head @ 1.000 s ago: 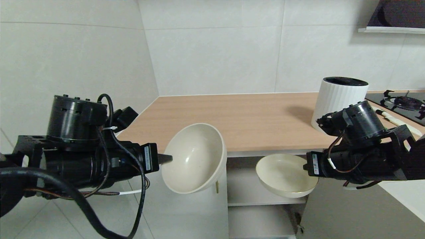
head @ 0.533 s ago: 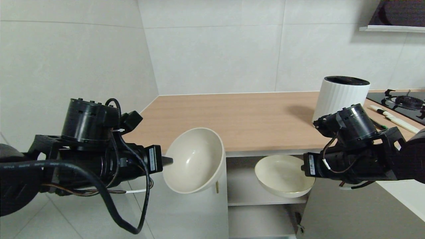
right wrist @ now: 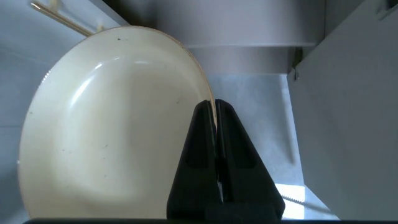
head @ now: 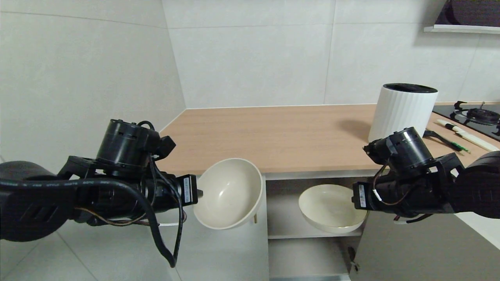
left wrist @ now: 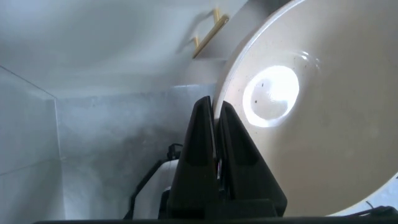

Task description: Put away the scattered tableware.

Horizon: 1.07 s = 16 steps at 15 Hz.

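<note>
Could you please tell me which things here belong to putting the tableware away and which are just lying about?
In the job:
- bowl, clamped in the left gripper
- plate, clamped in the right gripper
- open cupboard shelf behind them

Lying about:
- white ribbed container and utensils on the counter
- stove burner

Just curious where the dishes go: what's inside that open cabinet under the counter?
Bare white shelves, with nothing on the parts that show. The plate held in the right gripper covers much of the upper shelf, so what lies behind it cannot be seen.
</note>
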Tool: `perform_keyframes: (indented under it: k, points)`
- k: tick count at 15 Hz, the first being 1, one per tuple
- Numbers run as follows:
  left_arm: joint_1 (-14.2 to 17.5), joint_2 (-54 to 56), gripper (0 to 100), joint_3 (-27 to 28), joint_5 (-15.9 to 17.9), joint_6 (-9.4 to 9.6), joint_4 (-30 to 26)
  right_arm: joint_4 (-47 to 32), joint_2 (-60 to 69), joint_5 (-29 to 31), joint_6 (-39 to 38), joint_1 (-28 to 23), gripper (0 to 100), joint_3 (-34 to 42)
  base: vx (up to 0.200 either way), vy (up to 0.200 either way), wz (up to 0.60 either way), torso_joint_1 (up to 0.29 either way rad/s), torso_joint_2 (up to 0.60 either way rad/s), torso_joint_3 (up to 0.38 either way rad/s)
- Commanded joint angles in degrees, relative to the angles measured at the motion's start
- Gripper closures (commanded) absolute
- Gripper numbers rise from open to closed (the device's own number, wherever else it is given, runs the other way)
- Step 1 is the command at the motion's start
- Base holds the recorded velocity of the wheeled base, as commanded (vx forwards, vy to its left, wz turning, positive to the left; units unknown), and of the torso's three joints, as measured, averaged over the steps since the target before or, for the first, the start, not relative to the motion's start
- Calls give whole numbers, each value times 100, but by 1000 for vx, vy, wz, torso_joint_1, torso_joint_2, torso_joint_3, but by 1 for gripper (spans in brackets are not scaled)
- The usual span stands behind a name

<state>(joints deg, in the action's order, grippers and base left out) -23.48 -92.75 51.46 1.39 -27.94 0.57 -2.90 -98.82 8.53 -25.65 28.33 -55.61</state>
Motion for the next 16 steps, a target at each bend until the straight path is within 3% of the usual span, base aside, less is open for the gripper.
perform_keyframes:
  k: [1, 16]
  points:
    - [-8, -33, 100, 5, 2, -1, 4, 0, -32, -1, -2, -3, 100, 7, 0, 0, 0, -173, 442, 266]
    - [-8, -51, 100, -4, 2, -1, 13, 193, -261, 8, -2, -21, 100, 7, 0, 0, 0, -147, 450, 296]
